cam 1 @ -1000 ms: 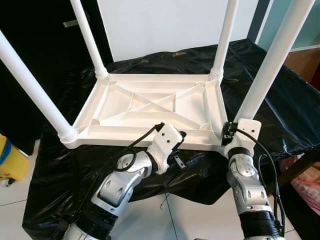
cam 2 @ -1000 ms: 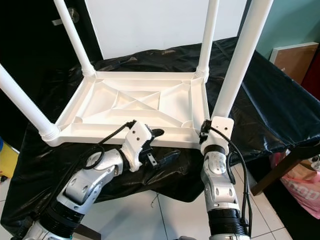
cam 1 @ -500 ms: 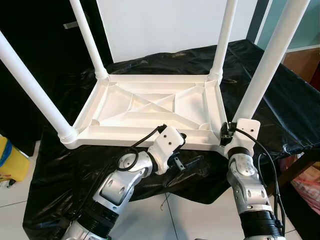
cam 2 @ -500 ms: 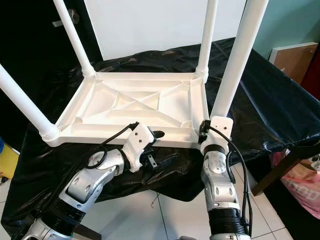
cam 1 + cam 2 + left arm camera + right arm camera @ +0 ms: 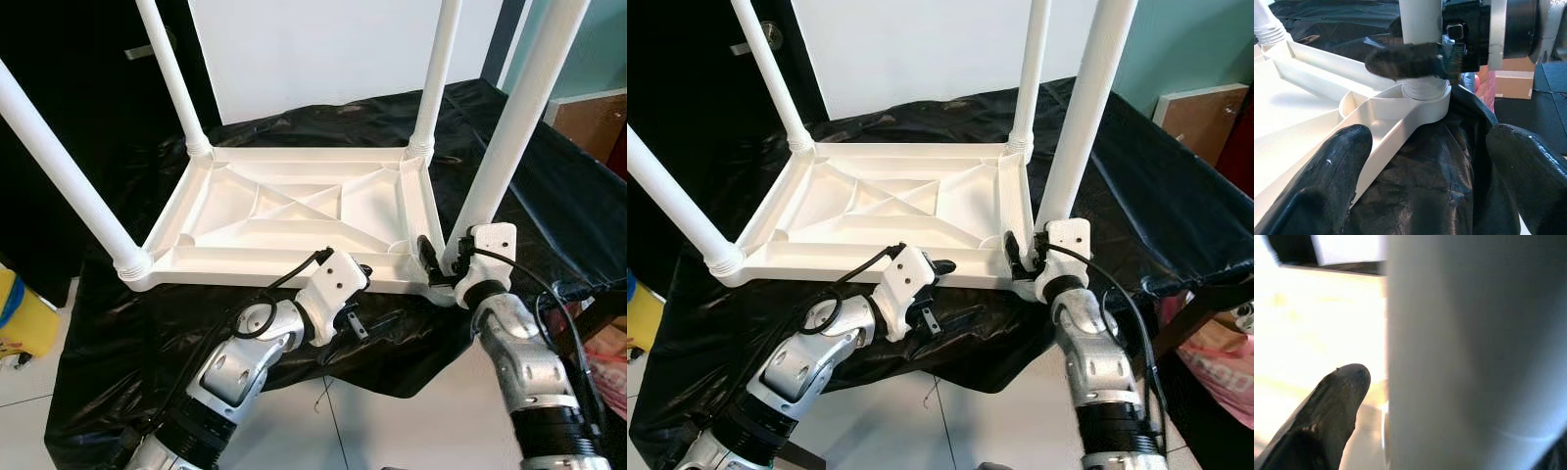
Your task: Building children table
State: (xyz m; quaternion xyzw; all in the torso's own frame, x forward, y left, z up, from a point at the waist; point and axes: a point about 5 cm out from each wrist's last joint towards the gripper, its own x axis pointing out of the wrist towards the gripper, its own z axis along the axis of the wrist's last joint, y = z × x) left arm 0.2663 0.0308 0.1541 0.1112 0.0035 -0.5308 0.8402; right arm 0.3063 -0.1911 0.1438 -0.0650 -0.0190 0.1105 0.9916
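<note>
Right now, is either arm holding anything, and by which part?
The right gripper has its jaws open around the near right table leg, low down, just above its socket in the upturned white tabletop. The left gripper is open, holding nothing.

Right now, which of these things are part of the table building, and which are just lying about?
Part of the job: upturned white tabletop; near-right leg, between the right claw's open fingers; left claw, open by the near edge.

Lying about: black sheet; yellow container; cardboard box.
</note>
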